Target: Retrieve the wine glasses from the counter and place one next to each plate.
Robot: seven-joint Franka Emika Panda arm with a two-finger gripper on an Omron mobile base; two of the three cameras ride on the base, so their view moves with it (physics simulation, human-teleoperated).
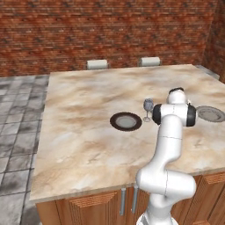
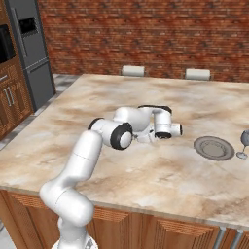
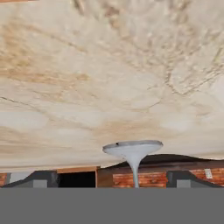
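Note:
One wine glass stands upright on the counter, just right of the nearer plate. In the hand view, which is rolled upside down, that glass's round foot rests on the stone. Its thin stem runs between the two dark fingertips of my gripper, which is open and holds nothing. In the right base view my hand hovers low over the counter and hides that glass. A second wine glass stands just right of the other plate, which also shows in the left base view.
Two pale chair backs stand at the counter's far edge before a brick wall. A grey fridge and wooden cabinets stand far left. Wide bare stone lies left of the nearer plate.

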